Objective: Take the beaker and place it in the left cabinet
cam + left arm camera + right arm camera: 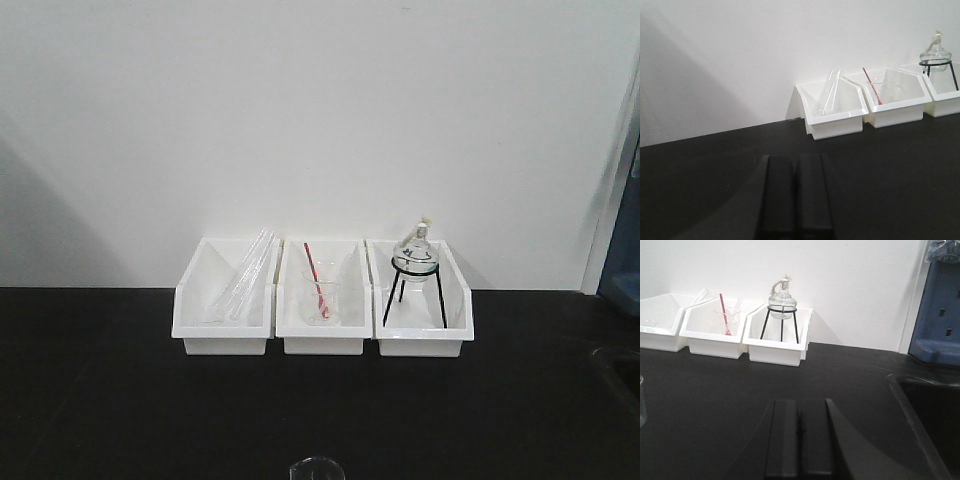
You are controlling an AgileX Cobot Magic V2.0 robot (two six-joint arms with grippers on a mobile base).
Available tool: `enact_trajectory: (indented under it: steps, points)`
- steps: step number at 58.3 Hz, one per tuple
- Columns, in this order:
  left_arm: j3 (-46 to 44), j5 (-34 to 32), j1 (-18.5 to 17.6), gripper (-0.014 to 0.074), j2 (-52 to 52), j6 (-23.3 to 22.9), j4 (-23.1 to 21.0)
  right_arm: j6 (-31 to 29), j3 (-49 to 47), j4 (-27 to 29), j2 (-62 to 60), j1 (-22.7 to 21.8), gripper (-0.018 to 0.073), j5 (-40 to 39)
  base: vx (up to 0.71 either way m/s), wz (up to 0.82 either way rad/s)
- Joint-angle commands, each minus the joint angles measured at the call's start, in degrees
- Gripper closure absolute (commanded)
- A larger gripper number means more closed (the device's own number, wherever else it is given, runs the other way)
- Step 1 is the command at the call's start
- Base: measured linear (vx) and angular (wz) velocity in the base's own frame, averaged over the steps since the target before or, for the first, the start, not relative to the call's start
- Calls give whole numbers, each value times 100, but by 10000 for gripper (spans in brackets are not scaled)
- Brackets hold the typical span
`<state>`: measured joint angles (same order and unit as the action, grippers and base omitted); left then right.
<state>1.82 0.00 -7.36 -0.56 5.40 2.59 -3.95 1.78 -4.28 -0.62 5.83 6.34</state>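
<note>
Only the rim of the clear glass beaker shows, at the bottom edge of the front view on the black counter. A sliver of the beaker also appears at the far left edge of the right wrist view. My left gripper is shut with nothing between its fingers, well above the bare black counter, well short of the white bins. My right gripper is likewise shut and empty, with the beaker far off to its left. The left cabinet is out of view.
Three white bins line the wall: one with glass tubes, one with a small beaker and red rod, one with a round flask on a black tripod. A recessed sink and a blue fixture are at the right.
</note>
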Motion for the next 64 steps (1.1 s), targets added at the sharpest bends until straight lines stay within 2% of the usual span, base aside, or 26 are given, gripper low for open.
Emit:
enact_trajectory:
  steps: [1,52,64]
  points:
    - [90,-428,-3,595,-106,-15,-18,-70,30,-66,-25,-9,564,-450,0,0]
    - [90,-428,-3,595,-106,-15,-18,-82,30,-72,-25,-9,564,-456,0,0]
    - [90,-428,-3,595,-106,-15,-18,-95,23,-74,-25,-9,564,-752,0,0]
